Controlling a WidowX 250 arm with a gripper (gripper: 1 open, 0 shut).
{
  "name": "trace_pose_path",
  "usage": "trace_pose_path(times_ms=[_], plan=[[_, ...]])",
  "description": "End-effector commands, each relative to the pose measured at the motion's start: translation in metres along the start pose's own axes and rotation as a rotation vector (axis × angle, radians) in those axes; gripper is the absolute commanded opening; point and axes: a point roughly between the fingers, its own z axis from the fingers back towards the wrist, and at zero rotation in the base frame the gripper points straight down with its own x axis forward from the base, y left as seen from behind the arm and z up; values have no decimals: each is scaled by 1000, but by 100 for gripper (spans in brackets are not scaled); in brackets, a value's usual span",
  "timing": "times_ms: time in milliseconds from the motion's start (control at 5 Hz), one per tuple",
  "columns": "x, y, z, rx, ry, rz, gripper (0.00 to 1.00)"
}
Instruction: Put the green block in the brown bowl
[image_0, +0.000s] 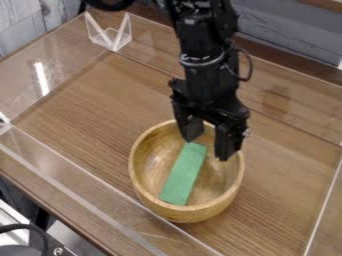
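The green block (185, 172) lies flat inside the brown bowl (147, 178), running from the bowl's near side toward its far right. My gripper (211, 138) hangs over the far rim of the bowl, pointing down, its black fingers (229, 139) spread open with nothing between them. The block is free of the gripper, just below and to the near side of the fingertips.
The bowl stands on a wooden tabletop (94, 100) enclosed by low clear plastic walls (54, 160). A small clear stand (111, 32) sits at the far left. Black cables (24, 240) lie past the near left corner.
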Motion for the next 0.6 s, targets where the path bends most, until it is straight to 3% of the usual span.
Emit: trace_pose_path(times_ms=[0, 400], plan=[[17, 1, 13, 8, -54, -13, 100], [32, 0, 13, 8, -68, -26, 100]])
